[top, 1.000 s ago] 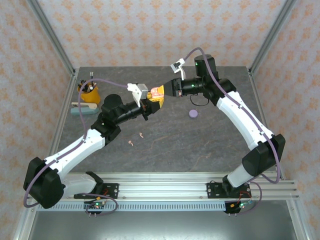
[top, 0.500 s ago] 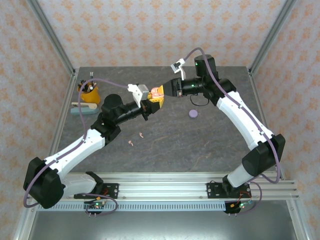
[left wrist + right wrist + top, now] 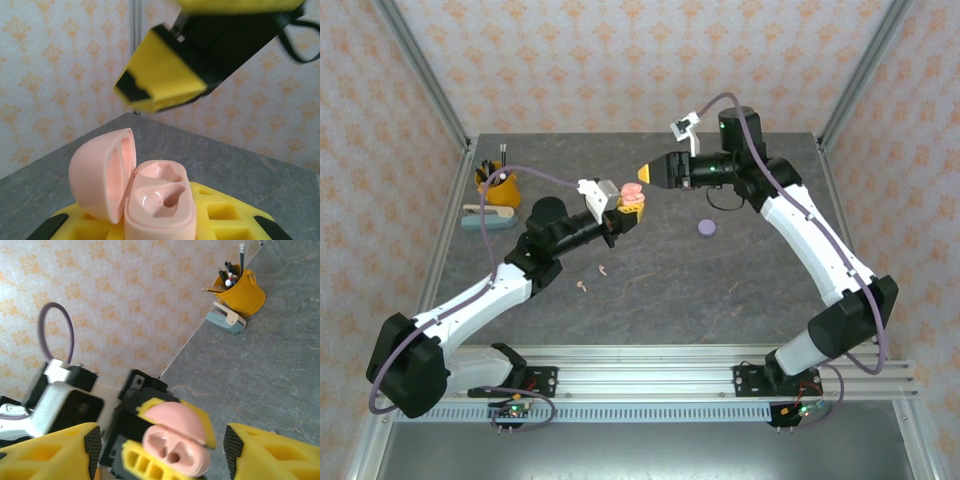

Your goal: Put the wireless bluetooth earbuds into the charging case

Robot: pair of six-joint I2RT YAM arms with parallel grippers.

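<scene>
Left hand: Your left hand [image 3: 626, 206] was clamped on the pale pink clamshell charging case [image 3: 150, 197] and held it off the grey stone-look surface [image 3: 720, 290], between the two arms.
Case: Its domed lid [image 3: 102, 172] stood hinged open to one side. Both moulded wells [image 3: 160, 192] looked empty.
Right hand: Your right hand [image 3: 646, 174] hung just beside the case and a little above it. Its yellow-padded jaws were spread wide and gripped nothing.
Earbuds: Two tiny pale pink stemmed earbuds [image 3: 603, 268] lay loose on the surface. They were close together, beside the left forearm and well apart from the raised case.
Lilac set: A lilac round case [image 3: 706, 228] sat closed on the surface under the right arm. Lilac earbuds could not be made out.
Step in hand: With the lid open and the wells bare, the job looked barely begun. Fetching the first pink earbud appeared to be the step due.
Doing it well: The step asked you to hold the case level with its wells facing up. The open right hand needed to come straight down over one earbud and pinch it across the stem, leaving the bud end free to enter its well.
Risk: So small a piece seemed likely to skid or flip under a jaw that landed off-centre. Each well also looked shaped for one side alone.
</scene>
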